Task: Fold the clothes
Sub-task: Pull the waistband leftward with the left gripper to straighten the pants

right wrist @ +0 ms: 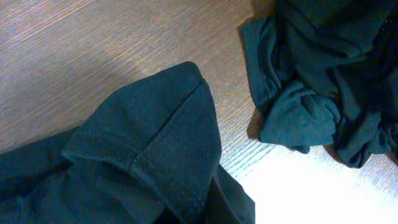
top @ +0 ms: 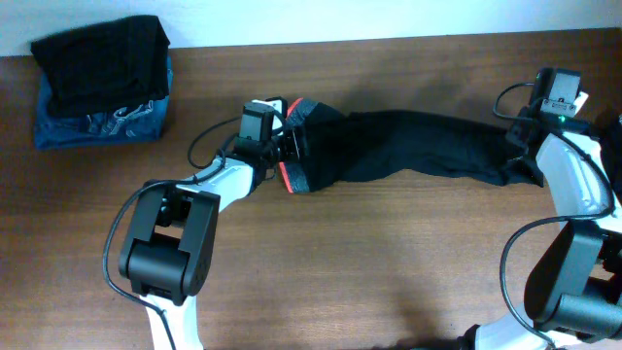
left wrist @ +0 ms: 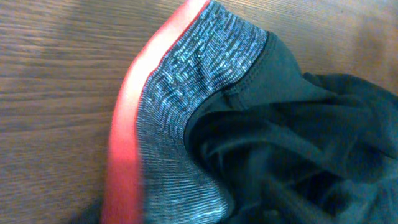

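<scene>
A long black garment (top: 418, 146) lies stretched across the middle of the wooden table. Its grey waistband (left wrist: 180, 106), edged red-orange (left wrist: 127, 124), is at the left end, where my left gripper (top: 284, 146) sits right on it. The waistband fills the left wrist view and hides the fingers, so their state does not show. My right gripper (top: 515, 156) is at the garment's right end. A black hem (right wrist: 155, 143) rises up close in the right wrist view and covers the shut jaws.
A folded black piece (top: 102, 58) lies on a blue patterned one (top: 107, 124) at the back left corner. A crumpled dark garment (right wrist: 311, 81) lies near the right end, by a bright patch. Bare wood (top: 389, 253) runs along the front.
</scene>
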You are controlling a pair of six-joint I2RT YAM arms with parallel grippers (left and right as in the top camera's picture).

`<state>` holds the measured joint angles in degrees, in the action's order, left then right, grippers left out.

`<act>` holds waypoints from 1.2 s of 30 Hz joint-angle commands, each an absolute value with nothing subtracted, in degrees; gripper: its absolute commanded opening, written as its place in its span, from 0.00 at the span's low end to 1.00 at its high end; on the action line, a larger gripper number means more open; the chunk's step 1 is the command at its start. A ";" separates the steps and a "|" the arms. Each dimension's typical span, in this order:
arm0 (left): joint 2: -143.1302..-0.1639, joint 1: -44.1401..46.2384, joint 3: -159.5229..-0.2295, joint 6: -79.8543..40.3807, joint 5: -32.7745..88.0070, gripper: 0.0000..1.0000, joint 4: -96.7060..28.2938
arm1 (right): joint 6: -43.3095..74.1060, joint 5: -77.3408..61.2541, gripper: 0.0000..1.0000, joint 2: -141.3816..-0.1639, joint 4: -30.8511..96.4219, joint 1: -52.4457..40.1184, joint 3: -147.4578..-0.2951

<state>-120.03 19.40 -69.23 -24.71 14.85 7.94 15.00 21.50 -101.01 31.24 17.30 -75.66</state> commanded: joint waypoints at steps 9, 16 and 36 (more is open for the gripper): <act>-117.49 17.65 -69.93 -24.77 20.53 0.01 5.26 | 15.53 21.39 0.04 -100.79 31.07 17.65 -76.07; -110.06 12.45 -69.93 -22.22 16.49 0.01 -7.44 | 15.55 20.93 0.04 -100.79 31.07 17.65 -76.07; -109.62 -0.32 -69.91 -11.84 9.02 0.01 -25.61 | 15.57 14.09 0.04 -101.43 31.05 17.65 -76.07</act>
